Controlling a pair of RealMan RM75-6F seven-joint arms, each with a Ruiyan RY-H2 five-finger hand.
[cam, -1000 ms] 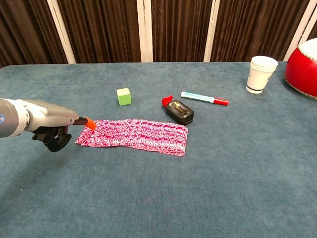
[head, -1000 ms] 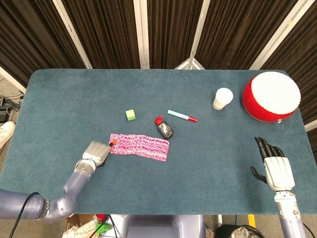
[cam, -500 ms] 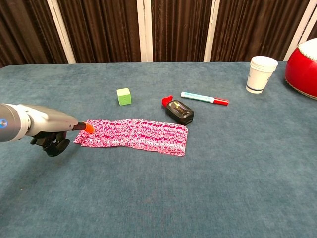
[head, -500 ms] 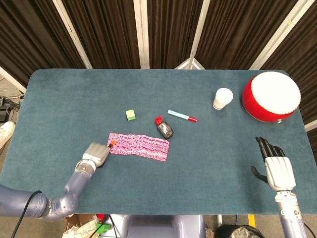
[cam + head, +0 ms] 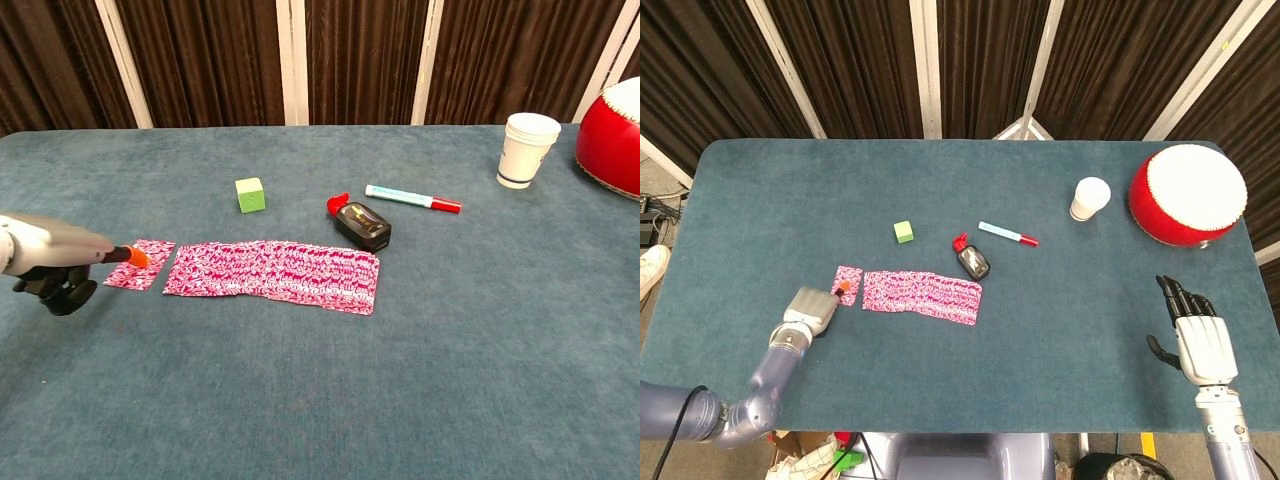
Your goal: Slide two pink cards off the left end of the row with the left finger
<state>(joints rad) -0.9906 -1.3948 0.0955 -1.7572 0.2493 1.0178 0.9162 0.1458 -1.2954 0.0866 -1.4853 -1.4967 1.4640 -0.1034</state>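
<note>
At the bottom right of the head view, our right hand [image 5: 1196,338] hovers above the counter [image 5: 1090,330]. Its fingers are straight and a little apart, and it holds nothing. It is well apart from the cards, so we think it is just waiting out of the way.

At the lower left, our left hand [image 5: 812,310] points one finger with an orange tip [image 5: 137,258] and the other fingers look curled in. It grips nothing. The tip presses down on one pink card [image 5: 139,263], we think so the card slides along with the finger. This card now lies just left of the row of pink cards [image 5: 275,271], with a thin strip of blue counter between them. So one card looks done, and we judge a second card is not yet pulled off.

A bit further up, near the right end of the row, sits a small black thing with a red tip [image 5: 972,259]. Beside it are a green block [image 5: 904,232] and a marker [image 5: 1008,235].

Far off at the upper right stand a white cup [image 5: 1090,198] and a red drum [image 5: 1187,193].
</note>
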